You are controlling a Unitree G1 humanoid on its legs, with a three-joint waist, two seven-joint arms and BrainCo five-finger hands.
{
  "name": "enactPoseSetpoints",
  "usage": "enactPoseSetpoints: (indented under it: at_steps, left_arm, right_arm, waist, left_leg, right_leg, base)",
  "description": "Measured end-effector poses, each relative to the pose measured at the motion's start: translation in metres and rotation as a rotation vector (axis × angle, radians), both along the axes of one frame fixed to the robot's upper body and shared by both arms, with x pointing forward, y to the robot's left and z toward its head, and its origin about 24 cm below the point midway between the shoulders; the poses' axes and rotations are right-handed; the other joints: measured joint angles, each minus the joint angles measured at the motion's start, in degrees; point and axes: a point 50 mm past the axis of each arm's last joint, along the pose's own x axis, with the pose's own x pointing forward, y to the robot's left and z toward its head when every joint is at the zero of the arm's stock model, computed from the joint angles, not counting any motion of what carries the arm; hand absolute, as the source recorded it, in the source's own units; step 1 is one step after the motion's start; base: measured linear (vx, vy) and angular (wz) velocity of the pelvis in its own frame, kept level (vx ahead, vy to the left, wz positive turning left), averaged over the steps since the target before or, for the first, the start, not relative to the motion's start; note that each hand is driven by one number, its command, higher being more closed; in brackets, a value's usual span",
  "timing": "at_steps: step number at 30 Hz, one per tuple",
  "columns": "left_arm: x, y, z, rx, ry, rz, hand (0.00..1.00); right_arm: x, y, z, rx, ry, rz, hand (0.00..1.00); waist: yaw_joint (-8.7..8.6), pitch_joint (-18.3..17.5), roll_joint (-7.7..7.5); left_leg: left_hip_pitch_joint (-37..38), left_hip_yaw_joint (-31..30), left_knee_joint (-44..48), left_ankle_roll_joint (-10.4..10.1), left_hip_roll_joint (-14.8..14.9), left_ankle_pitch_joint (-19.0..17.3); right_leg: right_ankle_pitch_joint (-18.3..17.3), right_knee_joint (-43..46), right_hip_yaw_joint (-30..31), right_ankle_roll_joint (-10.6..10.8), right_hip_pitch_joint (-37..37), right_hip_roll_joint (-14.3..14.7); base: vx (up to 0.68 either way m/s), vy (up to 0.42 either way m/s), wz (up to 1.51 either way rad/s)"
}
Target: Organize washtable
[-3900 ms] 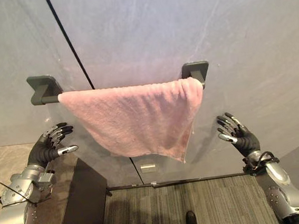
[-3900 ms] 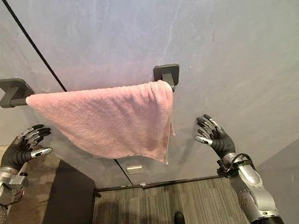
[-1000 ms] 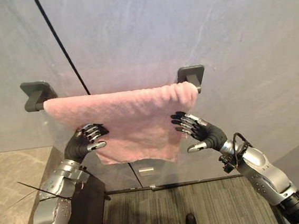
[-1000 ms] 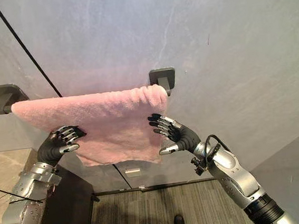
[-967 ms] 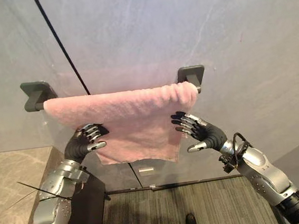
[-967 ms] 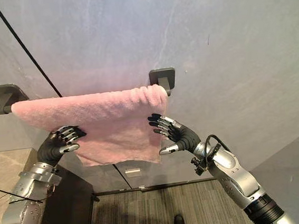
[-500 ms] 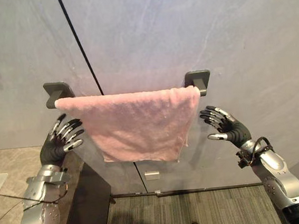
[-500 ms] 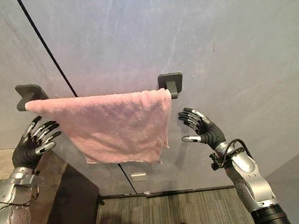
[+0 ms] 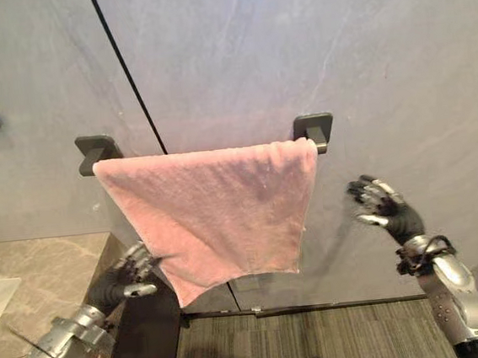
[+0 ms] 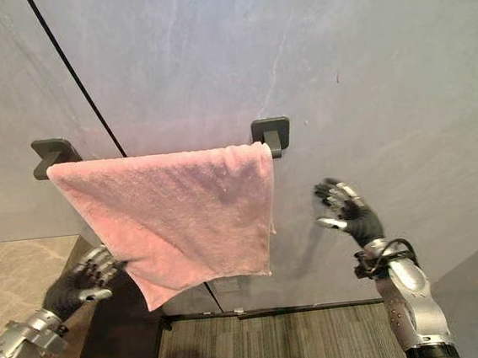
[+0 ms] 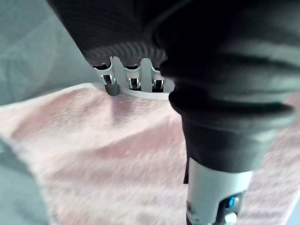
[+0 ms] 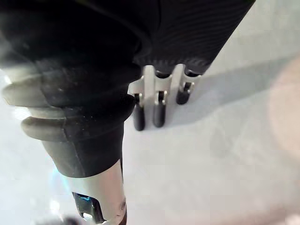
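**Desk:** Where's the towel on your screen?

**Me:** I see the towel (image 9: 217, 215) draped over the bar on the grey wall (image 9: 397, 62). Its top edge runs from the left bracket (image 9: 95, 150) to the right bracket (image 9: 314, 128), and the cloth covers the bar between them. It's pink and doesn't hang square. The left edge slants inward on the way down, and the bottom corner on that side hangs lower than the one on the right.

**Desk:** And the hands?

**Me:** My left robot hand (image 9: 122, 279) is low, right at that slanted left edge and well below the bar. On the left wrist camera the pink cloth lies directly past it. It is open and doesn't have hold of the towel.

**Desk:** The other one?

**Me:** My right robot hand (image 9: 386, 211) is up in front of the wall, to the right of the towel and apart from it, lower than the right bracket. Its fingers (image 12: 159, 110) are spread and loose, holding nothing. The right wrist camera has grey wall past them.

**Desk:** Anything else around?

**Me:** There's a beige stone counter (image 9: 44, 261) at lower left, with a dark cabinet side (image 9: 149, 340) at its end, just below my left robot hand. A thin black seam (image 9: 125, 71) slants down the wall and goes behind the towel. A striped grey carpet floor (image 9: 322, 340) lies at the bottom.
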Motion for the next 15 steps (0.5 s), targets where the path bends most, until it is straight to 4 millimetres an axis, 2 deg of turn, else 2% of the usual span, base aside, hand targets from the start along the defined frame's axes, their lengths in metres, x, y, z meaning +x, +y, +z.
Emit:
enactPoseSetpoints:
  at_steps: [1,4,6,8,11,15]
  left_arm:
    - [-0.002,0.007,0.005,-0.004,-0.033,0.062,0.0]
    - [-0.002,0.012,0.008,-0.011,-0.056,0.112,0.0]
    - [-0.004,0.008,0.003,-0.038,-0.058,0.125,0.0]
    - [-0.007,0.002,-0.006,-0.085,-0.057,0.145,0.0]
    - [-0.018,-0.008,-0.026,-0.164,-0.02,0.195,0.0]
    - [-0.036,-0.023,-0.076,-0.2,0.164,0.356,0.0]
  right_arm:
    - [-0.003,-0.009,0.003,0.006,-0.018,-0.055,0.0]
    - [-0.009,-0.02,0.008,0.023,-0.059,-0.138,0.0]
    - [-0.017,-0.017,0.004,0.049,-0.069,-0.159,0.0]
    - [-0.028,-0.011,-0.011,0.109,-0.032,-0.182,0.0]
    - [-0.041,0.0,-0.03,0.183,0.026,-0.199,0.0]
    - [-0.048,0.022,-0.059,0.28,0.141,-0.175,0.0]
  waist:
    - [-0.03,-0.1,0.07]
    - [-0.2,-0.4,0.43]
    - [-0.19,-0.4,0.67]
    - [-0.21,-0.4,0.69]
    - [-0.19,-0.3,0.75]
    - [-0.21,-0.2,0.81]
  left_leg:
    - [0.0,-0.1,0.0,0.0,0.0,0.0]
    - [0.1,-0.2,0.0,0.1,0.0,0.0]
    - [0.0,-0.6,0.0,0.0,0.1,0.0]
    - [0.0,-1.2,0.0,0.0,0.2,0.0]
    - [0.0,-1.5,0.0,0.0,0.2,0.0]
    - [0.0,-1.5,0.0,0.0,0.6,-0.1]
  right_leg:
    - [0.0,0.0,-0.1,0.0,0.0,0.0]
    - [0.1,0.0,-0.2,0.2,0.2,0.0]
    - [0.0,0.0,-0.6,0.2,0.3,0.0]
    - [-0.4,0.0,-1.2,0.0,0.6,0.1]
    - [-0.7,0.0,-1.4,-0.1,0.8,0.1]
    - [-0.7,0.0,-1.4,-0.2,0.8,0.1]
  base:
    - [0.0,0.0,0.0]
    - [0.0,-0.003,0.01]
    - [0.0,-0.01,0.08]
    - [0.0,-0.013,0.15]
    - [0.0,-0.007,0.06]
    - [0.0,0.0,0.0]
